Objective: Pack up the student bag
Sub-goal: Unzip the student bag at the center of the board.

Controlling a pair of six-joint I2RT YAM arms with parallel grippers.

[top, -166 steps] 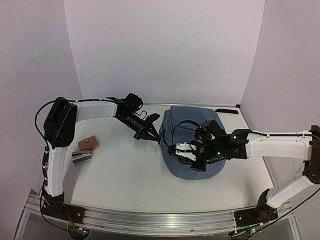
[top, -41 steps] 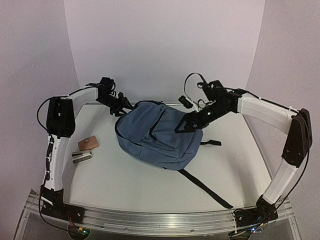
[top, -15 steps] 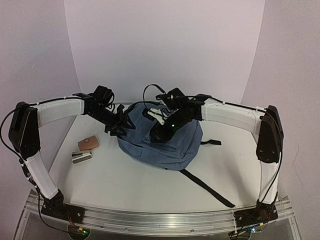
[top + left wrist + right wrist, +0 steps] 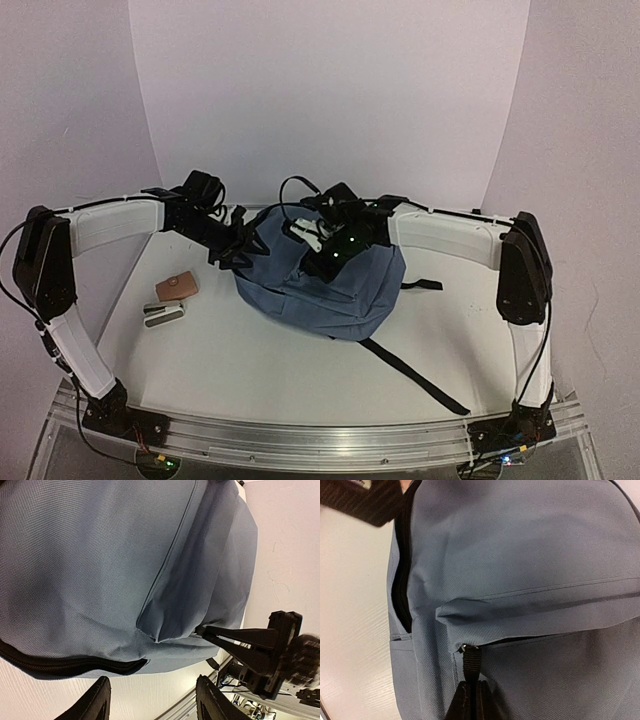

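The student bag (image 4: 330, 290) lies flat mid-table, slate-blue, front pocket up. My right gripper (image 4: 471, 684) is shut on the black zipper pull (image 4: 471, 661) at the corner of the front pocket; in the top view it (image 4: 323, 260) sits over the bag's upper left part. The main zipper (image 4: 402, 575) gapes slightly beside it. My left gripper (image 4: 151, 690) stands open at the bag's left edge with only bare table between its fingers (image 4: 100, 700); from above its fingertips are over the bag's left edge.
A small brown wallet-like item (image 4: 177, 287) and a grey flat item (image 4: 163, 315) lie at the left of the table. A long black strap (image 4: 410, 375) trails from the bag toward the front right, and a short strap (image 4: 425, 285) sticks out on the right.
The right jaws have closed on the front pocket's zipper pull and the gripper shifted slightly left. The left gripper has opened over the bag's left edge.
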